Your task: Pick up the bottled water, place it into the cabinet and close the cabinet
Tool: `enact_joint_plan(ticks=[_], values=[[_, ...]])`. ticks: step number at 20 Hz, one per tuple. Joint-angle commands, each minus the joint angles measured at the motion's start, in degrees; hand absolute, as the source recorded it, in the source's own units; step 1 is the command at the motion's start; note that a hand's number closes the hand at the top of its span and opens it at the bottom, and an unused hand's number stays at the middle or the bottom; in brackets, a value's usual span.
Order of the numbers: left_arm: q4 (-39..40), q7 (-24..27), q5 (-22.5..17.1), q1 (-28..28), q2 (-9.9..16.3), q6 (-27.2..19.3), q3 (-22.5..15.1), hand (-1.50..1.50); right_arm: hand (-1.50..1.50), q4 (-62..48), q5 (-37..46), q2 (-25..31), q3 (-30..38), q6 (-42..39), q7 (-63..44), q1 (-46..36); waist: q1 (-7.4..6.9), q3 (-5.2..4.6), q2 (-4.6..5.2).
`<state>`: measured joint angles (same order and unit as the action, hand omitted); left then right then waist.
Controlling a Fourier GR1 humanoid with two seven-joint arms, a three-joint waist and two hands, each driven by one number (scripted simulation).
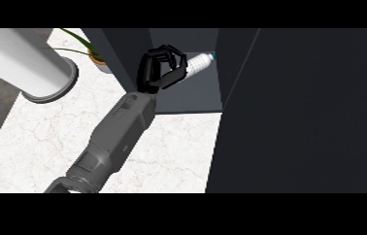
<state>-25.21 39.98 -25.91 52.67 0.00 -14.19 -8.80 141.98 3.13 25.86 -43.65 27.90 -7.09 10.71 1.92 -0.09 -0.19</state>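
**Bottle held inside the open cabinet**

One hand, which side I cannot tell, reaches into the dark cabinet, fingers curled round the bottled water. The bottle lies tilted, cap end toward the cabinet's back, above the shelf floor. A white cylinder and a potted plant stand on the marble counter to the left

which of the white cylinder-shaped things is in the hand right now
The bottled water, the small one held in the left hand inside the cabinet. The big white cylinder stands apart on the counter, untouched.
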Motion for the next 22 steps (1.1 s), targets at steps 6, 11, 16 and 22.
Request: enact_joint_plan(ticks=[6,11,16,22], values=[[-22.6,-10.1,-3.7,-13.5,3.3,9.1,-4.0,1.50,-1.50,4.0,4.4,2.0,0.7,1.8,-2.7,1.9,-3.34,0.08,-0.87],[-38.8,-12.5,-3.7,-25.4,2.4,3.9,-8.0,1.50,-1.50,5.3,3.0,3.8,0.7,0.7,-2.8,0.5,-3.89,0.09,-0.88],[-54.9,-14.8,-3.0,-40.7,6.4,3.6,-12.6,1.50,1.50,6.4,3.4,5.9,0.2,-0.1,-5.9,-0.9,-3.65,0.06,-0.66],[-70.2,-15.9,-3.3,-54.9,9.6,3.2,-16.7,1.50,1.50,4.2,1.0,4.0,-6.9,-4.6,-10.0,-7.7,-4.17,-0.01,-0.48]])
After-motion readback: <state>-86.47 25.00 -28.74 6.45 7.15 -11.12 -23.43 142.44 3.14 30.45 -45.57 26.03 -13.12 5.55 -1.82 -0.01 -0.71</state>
